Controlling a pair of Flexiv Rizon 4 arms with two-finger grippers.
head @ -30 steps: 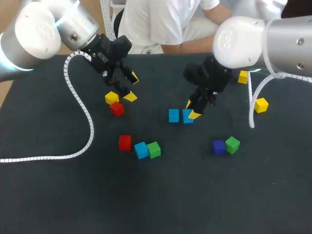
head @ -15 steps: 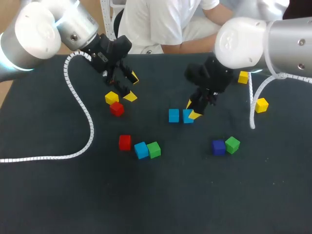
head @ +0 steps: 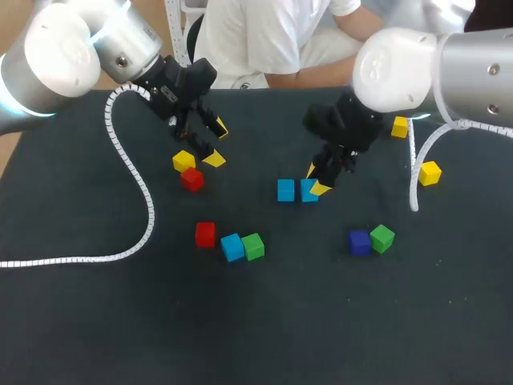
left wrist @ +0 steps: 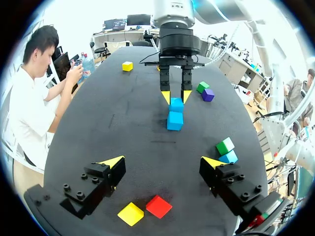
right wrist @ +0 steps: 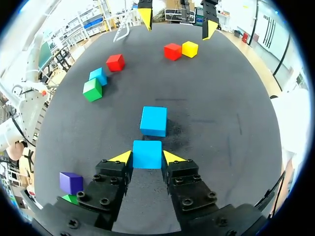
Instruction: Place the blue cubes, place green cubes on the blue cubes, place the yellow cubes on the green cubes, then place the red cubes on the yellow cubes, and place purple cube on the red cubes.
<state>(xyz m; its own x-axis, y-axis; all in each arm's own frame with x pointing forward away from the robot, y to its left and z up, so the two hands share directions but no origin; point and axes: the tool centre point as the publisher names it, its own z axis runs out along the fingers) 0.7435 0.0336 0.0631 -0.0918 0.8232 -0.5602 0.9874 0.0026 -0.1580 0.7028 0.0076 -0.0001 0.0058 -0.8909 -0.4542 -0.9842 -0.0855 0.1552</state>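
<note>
Table [head: 80,321]: three blue cubes [head: 286,190], two green [head: 253,245], three yellow [head: 183,160], two red [head: 205,234], one purple [head: 359,241].

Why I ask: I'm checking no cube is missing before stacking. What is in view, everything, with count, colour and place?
Blue cubes: 3, blue; one mid-table, one close beside it, one nearer the front.
Green cubes: 2, green; one against the front blue cube, one at front right.
Purple cube: 1, purple; beside the right green cube.
Red cubes: 2, red; one beside the front blue cube, one farther back left.
Yellow cubes: 3, yellow; one beside the back red cube, two far right.
Coiled cables: 2, white; one across the table's left, one by the right arm.
Left gripper: 1, open, by the back red and yellow cubes.
Right gripper: 1, shut on the mid-table blue cube.
</note>
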